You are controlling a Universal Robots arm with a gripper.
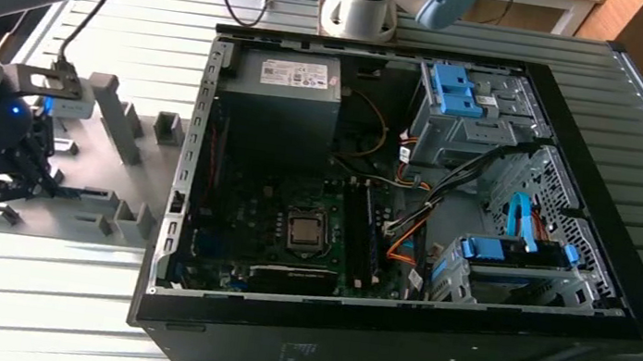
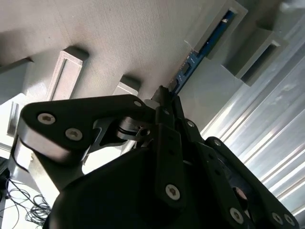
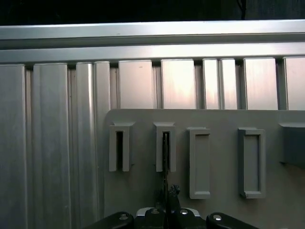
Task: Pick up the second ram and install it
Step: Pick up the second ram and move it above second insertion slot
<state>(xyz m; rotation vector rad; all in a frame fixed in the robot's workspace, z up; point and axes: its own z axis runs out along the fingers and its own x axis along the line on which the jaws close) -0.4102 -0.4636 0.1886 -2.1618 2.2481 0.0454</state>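
Observation:
The second ram (image 2: 200,50) is a thin blue board stick standing on edge in the slots of grey holder blocks (image 3: 165,131) on a grey holder plate (image 1: 80,223). That plate lies on the table at the exterior view's left, beside the open computer case (image 1: 400,340). My gripper (image 2: 166,93) is down at the near end of the stick, its black fingers closed against both faces. In the first wrist view the ram (image 3: 165,155) shows edge-on, running from the gripper (image 3: 166,193) into a slotted block. In the exterior view the gripper (image 1: 22,190) sits low over the plate, with the ram (image 1: 77,195) extending from it.
Inside the case, the motherboard's long memory slots (image 1: 362,237) run beside the processor socket (image 1: 304,232). Bright-blue drive latches (image 1: 458,91) and orange and black cables fill the exterior view's right half. More upright grey blocks (image 1: 117,121) stand on the plate. A second arm's base (image 1: 363,9) stands behind the case.

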